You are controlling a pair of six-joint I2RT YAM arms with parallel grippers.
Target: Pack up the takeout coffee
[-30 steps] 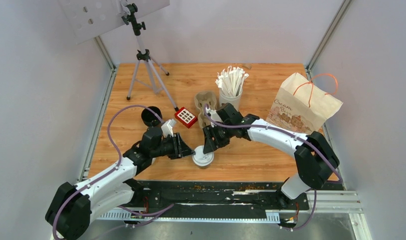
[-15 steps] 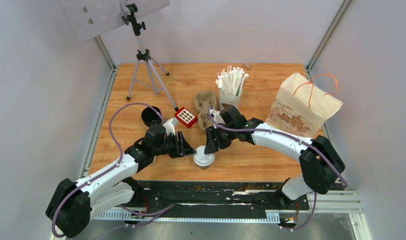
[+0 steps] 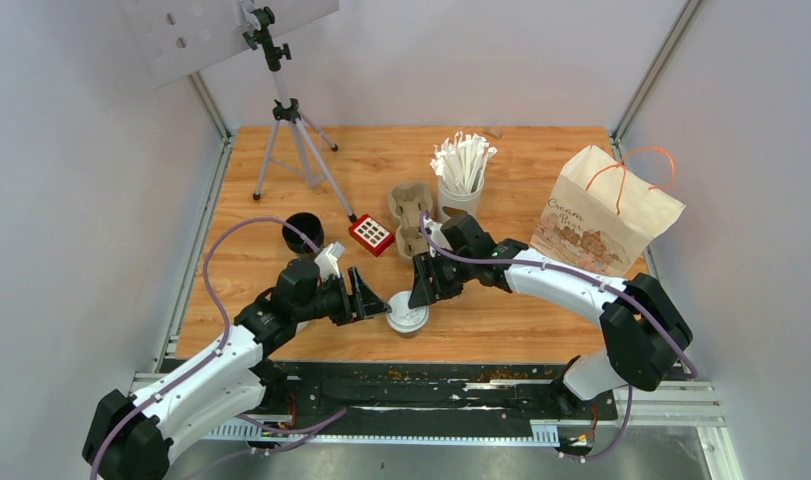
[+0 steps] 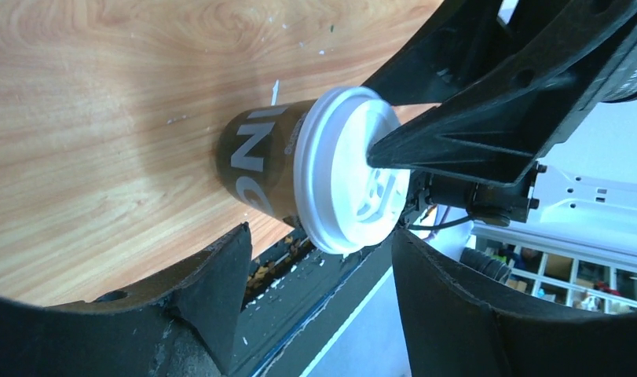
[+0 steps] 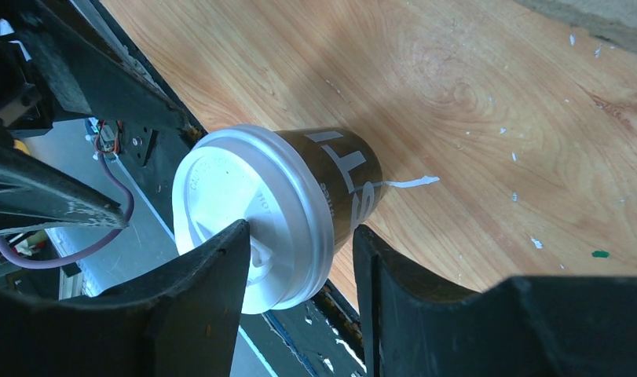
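A dark brown cup with a white lid (image 3: 406,317) stands near the table's front edge. It also shows in the left wrist view (image 4: 256,157) and the right wrist view (image 5: 342,184). My right gripper (image 3: 418,297) (image 5: 299,239) is open and straddles the lid's rim, with one fingertip (image 5: 228,251) on the lid top and the other beside the cup wall. My left gripper (image 3: 374,303) (image 4: 319,243) is open just left of the cup, and the lid lies just beyond its fingertips. A second dark cup (image 3: 302,232) stands at the left, with no white lid showing.
A beige pulp tray (image 3: 411,213) and a white cup of wrapped sticks (image 3: 462,172) stand behind the right gripper. A paper bag (image 3: 606,210) stands at the right. A red keypad (image 3: 371,234) and a tripod (image 3: 286,130) are at the back left. A black rail (image 3: 431,385) runs along the front edge.
My left arm has barely moved and its gripper has opened wider beside the lidded cup. The right gripper and the cup have barely moved.
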